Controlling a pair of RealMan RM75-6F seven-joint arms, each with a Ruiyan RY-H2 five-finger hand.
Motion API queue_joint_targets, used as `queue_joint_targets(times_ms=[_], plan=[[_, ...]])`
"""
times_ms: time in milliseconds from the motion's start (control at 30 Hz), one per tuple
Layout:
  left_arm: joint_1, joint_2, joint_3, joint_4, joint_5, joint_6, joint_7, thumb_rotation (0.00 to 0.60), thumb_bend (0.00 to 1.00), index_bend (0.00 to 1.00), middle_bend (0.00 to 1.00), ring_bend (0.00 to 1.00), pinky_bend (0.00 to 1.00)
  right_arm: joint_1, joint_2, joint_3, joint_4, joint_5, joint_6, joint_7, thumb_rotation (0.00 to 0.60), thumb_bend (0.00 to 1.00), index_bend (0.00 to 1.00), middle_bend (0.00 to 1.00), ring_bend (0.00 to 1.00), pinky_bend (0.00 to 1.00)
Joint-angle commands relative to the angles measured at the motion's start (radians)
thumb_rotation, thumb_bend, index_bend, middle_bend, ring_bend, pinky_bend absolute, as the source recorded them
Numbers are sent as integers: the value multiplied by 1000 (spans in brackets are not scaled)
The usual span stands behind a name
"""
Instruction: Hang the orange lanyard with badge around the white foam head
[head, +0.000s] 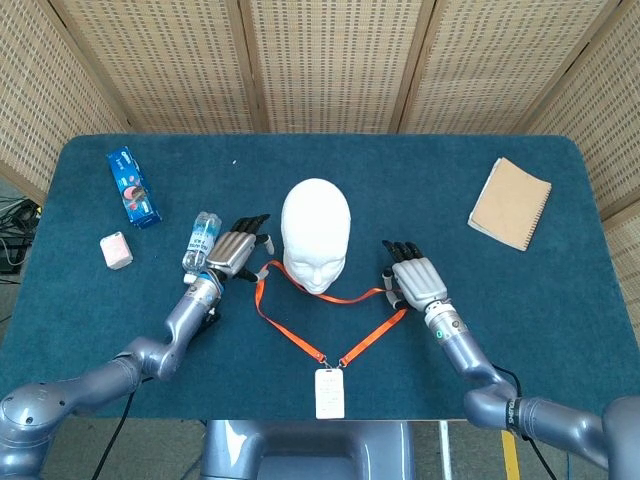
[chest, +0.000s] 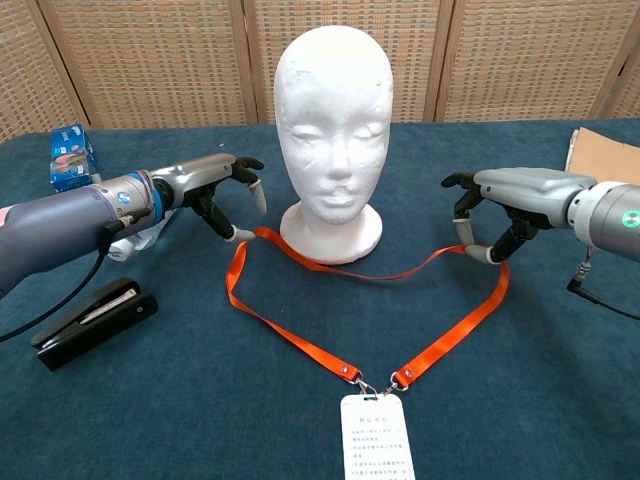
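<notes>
Lanyard (chest: 300, 340) flat on table, near side of head (chest: 333, 120), badge (chest: 376, 438) nearest me. My left hand over strap, fingers apart, gripping nothing; right hand pinching strap. Lift and hang all left.

Orange lanyard (chest: 300, 335), white foam head (chest: 332, 110), dark blue table (head: 520, 320).

Both views are bright and evenly lit, with soft diffuse light from above. Shadows are faint: a soft one hugs the base of the white foam head (chest: 331, 130) at the centre of the chest view. Focus is sharp throughout, without glare. The head view shows slight bowing toward its edges.
</notes>
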Motion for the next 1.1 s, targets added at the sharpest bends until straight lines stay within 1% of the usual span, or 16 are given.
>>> queue_joint_targets(times_ms=[33,333,367,467,533,1100], plan=[[-13,-26,-1,34,-5,-12,-11,600,290,451,0,0,0,-1,2,-1,0,-2,-2,5,600,657,722,64,0,0],[-36,-83,-1,121,-9,-30,-38,600,294,453,0,0,0,-3,8,-6,4,-19,-7,31,600,657,722,65,0,0],[-36,-85,0,126,-8,-31,-38,600,304,455,0,0,0,-3,8,-6,4,-19,-7,34,600,657,722,65,0,0],[-39,-92,0,141,-9,-33,-39,600,397,494,0,0,0,-3,9,-6,7,-24,-7,43,600,657,722,66,0,0],[-40,-95,-1,148,-10,-32,-44,600,416,512,0,0,0,-5,11,-7,9,-28,-7,49,600,657,722,66,0,0],[-42,-113,4,194,-13,-34,-30,600,416,522,0,0,0,-9,16,-9,20,-42,-9,79,600,658,722,68,0,0]])
